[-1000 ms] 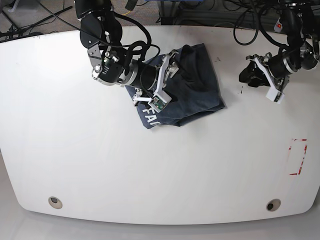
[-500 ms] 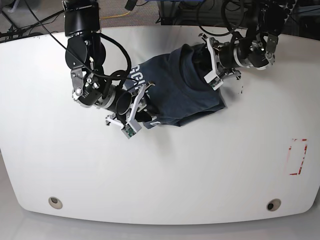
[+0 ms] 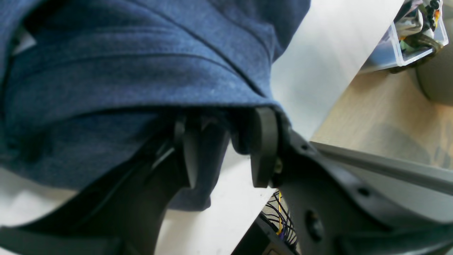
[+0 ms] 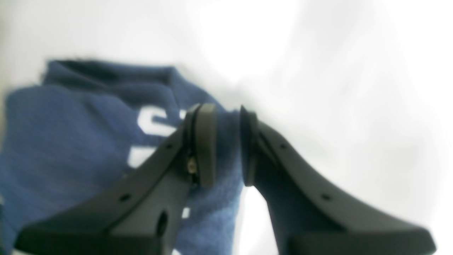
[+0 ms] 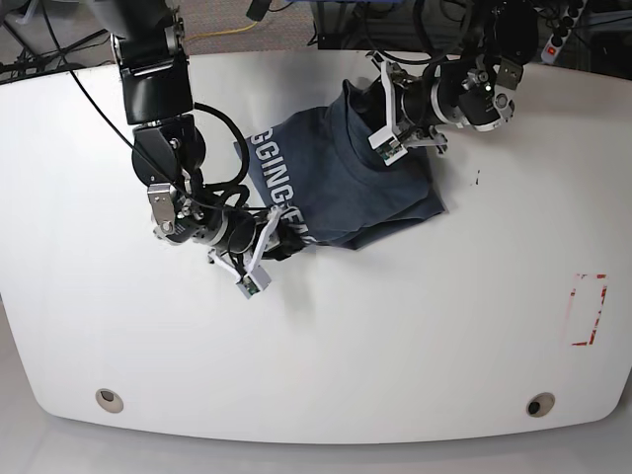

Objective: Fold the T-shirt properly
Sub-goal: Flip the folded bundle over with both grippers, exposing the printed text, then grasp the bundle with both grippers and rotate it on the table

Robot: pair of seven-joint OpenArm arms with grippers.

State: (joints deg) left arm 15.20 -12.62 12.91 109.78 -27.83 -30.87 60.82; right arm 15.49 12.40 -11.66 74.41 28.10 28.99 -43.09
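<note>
Presently, one dark slate-blue heathered cotton T-shirt [image 5: 341, 183] with white block lettering, bunched on the white table [image 5: 316, 346], near its far edge. Right gripper [image 4: 223, 145]: black jaws closed on a fold of the T-shirt's lettered front edge, cloth pinched between the pads. Left gripper [image 3: 226, 148]: jaws at the T-shirt's far end, cloth draped over the fingertips [image 3: 263, 141]; a gap shows between them below the cloth, and whether they pinch it cannot be told.

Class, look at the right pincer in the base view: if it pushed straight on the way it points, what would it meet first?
The T-shirt. The right pincer already has blue cloth between its jaws at the shirt's lower-left edge, pointing across the garment; depth beyond that is unclear.
</note>
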